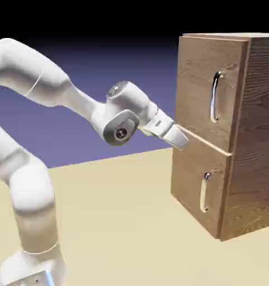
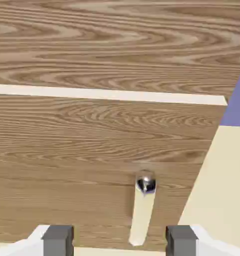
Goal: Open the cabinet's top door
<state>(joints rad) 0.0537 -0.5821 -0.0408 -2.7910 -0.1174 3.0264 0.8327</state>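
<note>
Exterior view: cabinet (image 1: 259,123) stands on the bench (image 1: 119,212) at the exterior view's right, both doors shut. Nothing opened so far, so I'd call this the approach phase. Left to do: reach the top handle (image 1: 216,96), get a hold or hook on it, swing the door out. Tool (image 1: 183,143) is near the cabinet front, around the seam between the doors, below the top handle and short of it. In the hand view its tips stand spread apart, nothing pinched. That view has the lower handle (image 2: 141,210) in frame toward the bottom, between the tips as seen, not gripped; top handle doesn't show there. So it likely needs to go up and over before closing, else it risks taking the wrong handle. Looks: top door (image 1: 201,84) is the taller panel, brown wood grain, sits above the lower door (image 1: 192,167). Its handle is a curved, shiny silver bar, upright, set toward the exterior view's right edge of the panel. Pale ledge (image 1: 206,141) runs between doors.
</note>
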